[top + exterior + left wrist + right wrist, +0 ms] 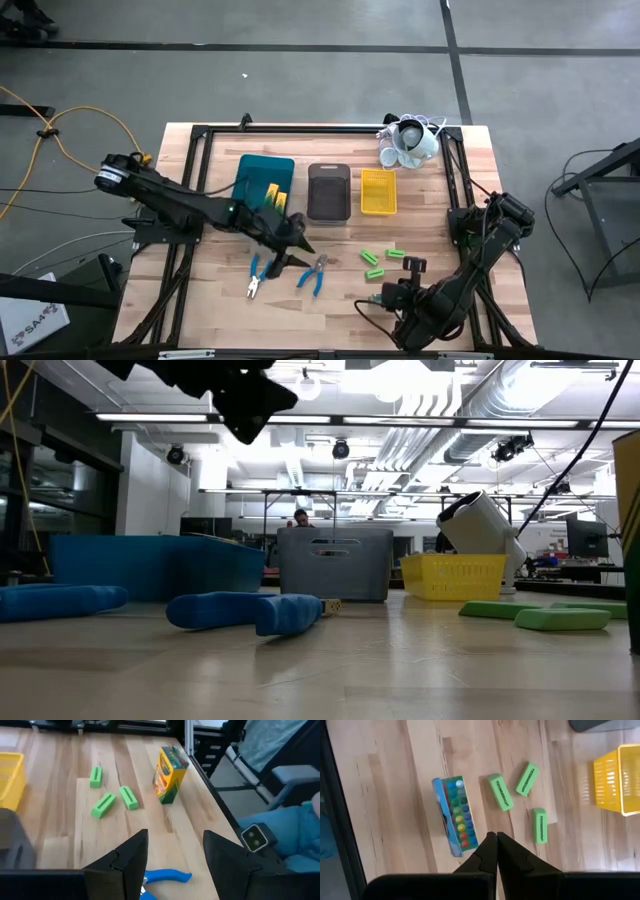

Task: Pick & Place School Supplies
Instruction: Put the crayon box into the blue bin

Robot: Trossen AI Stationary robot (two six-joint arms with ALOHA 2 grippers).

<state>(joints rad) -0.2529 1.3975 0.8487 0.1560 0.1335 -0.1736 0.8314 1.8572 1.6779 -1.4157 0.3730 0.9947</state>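
Observation:
Two blue-handled pliers lie flat on the wood table. My left gripper hangs open above them; one blue handle shows below its fingers. Three green sticks lie flat right of the pliers. A yellow-and-green printed box stands on end toward the table's near edge. Its open top shows coloured tips. My right gripper is shut, above the table beside that box. More yellow boxes lie in the teal tray.
A grey tray and a yellow tray stand in a row right of the teal one, on the far half of the table. A white cup-like cluster with cords sits at the far right corner. Bare wood lies along the near edge.

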